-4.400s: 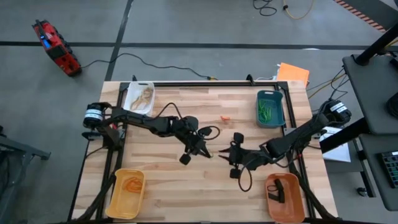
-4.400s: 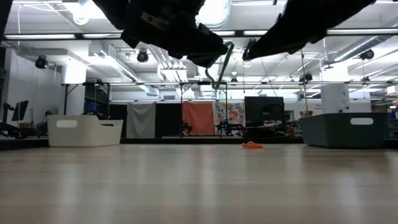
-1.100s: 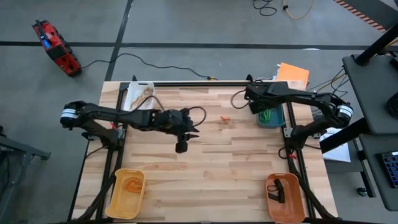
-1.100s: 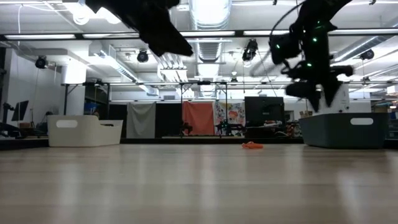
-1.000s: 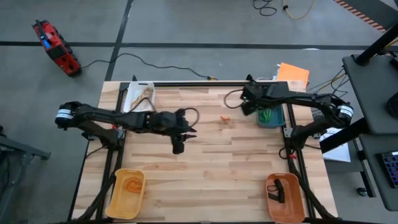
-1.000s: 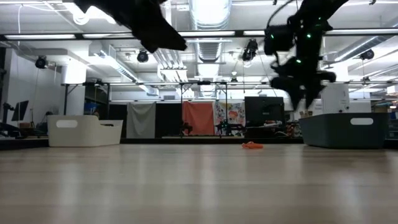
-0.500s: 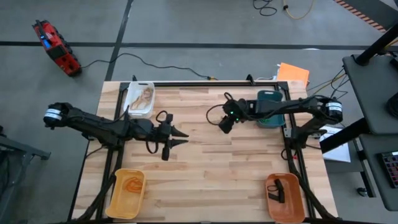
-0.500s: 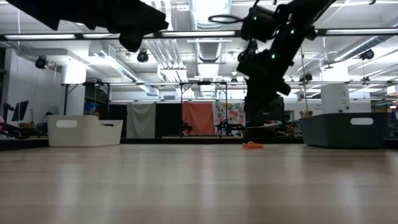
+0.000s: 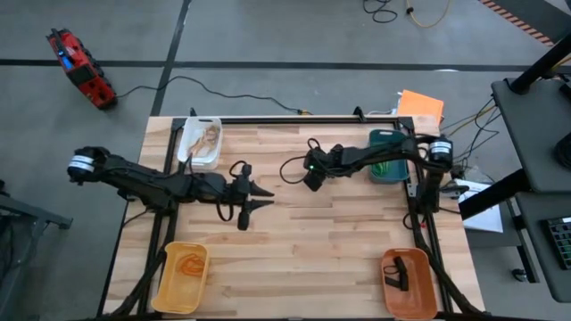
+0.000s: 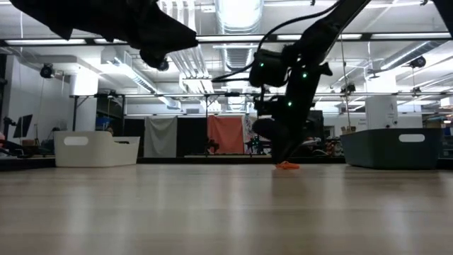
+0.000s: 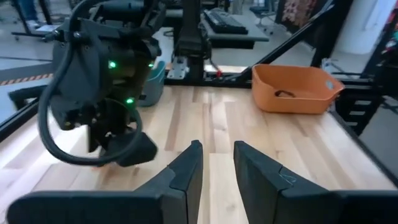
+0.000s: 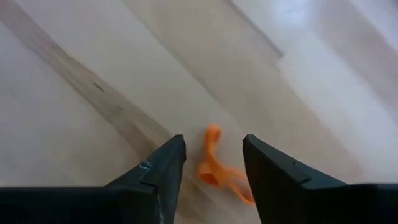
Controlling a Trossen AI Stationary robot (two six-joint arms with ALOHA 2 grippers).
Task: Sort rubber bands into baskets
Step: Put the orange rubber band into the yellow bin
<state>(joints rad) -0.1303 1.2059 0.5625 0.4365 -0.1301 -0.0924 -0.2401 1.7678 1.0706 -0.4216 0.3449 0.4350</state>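
Two arms are over my wooden worktop [image 9: 294,259]. My right gripper [image 12: 208,165] hangs low above a small twisted orange rubber band [image 12: 217,168] lying flat on the planks, its two dark fingers [image 12: 158,171] parted on either side of the band and gripping nothing. In the high view that is just past the worktop's centre, toward one o'clock. My left gripper [image 11: 217,165], toward nine o'clock from centre, points across at the right arm with a narrow gap between its fingers, empty. The baskets sit at the corners: white plastic [image 9: 201,141] at eleven o'clock, teal [image 9: 390,156] at one, yellow [image 9: 181,276] at seven, orange [image 9: 409,283] at five.
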